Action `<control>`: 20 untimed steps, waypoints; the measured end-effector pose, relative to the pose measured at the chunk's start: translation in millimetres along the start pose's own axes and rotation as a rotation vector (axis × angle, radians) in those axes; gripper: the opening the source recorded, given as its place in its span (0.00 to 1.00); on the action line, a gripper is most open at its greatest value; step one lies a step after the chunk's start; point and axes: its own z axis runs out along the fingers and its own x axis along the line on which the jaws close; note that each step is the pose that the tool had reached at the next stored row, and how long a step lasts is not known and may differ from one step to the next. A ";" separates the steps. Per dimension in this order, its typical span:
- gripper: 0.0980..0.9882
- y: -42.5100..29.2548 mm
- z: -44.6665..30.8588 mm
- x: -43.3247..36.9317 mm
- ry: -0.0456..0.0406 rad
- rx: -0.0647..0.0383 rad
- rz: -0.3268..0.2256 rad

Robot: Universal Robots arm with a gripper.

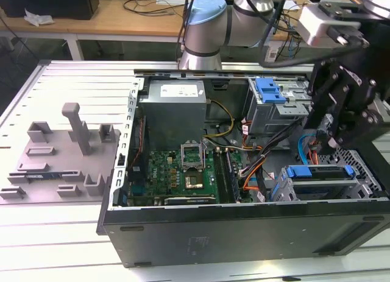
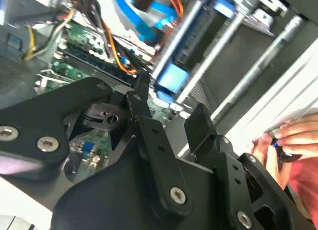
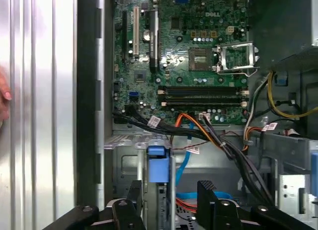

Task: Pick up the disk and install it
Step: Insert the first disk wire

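Note:
The disk [image 1: 319,179], a grey drive framed by a blue carrier bracket, stands on its edge in the drive cage at the case's corner on the exterior view's right. Its blue bracket end [image 3: 156,164] appears between my fingertips in the first wrist view and as a blue strip [image 2: 172,79] in the second wrist view. My gripper [image 1: 329,136] hangs just above the disk without touching it. It is open in both wrist views [image 3: 171,190] [image 2: 171,111], with nothing between its black fingers [image 3: 206,189].
The open computer case [image 1: 244,224] holds a green motherboard [image 1: 189,169], a power supply [image 1: 177,108], orange, blue and black cables [image 1: 268,166] and a second blue bracket [image 1: 270,90]. A grey fixture [image 1: 61,154] lies at the exterior view's left. A person's hand [image 2: 290,135] is beside the case.

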 end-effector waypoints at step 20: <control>0.52 -8.3 6.6 -49.7 0.1691 0.075 0.118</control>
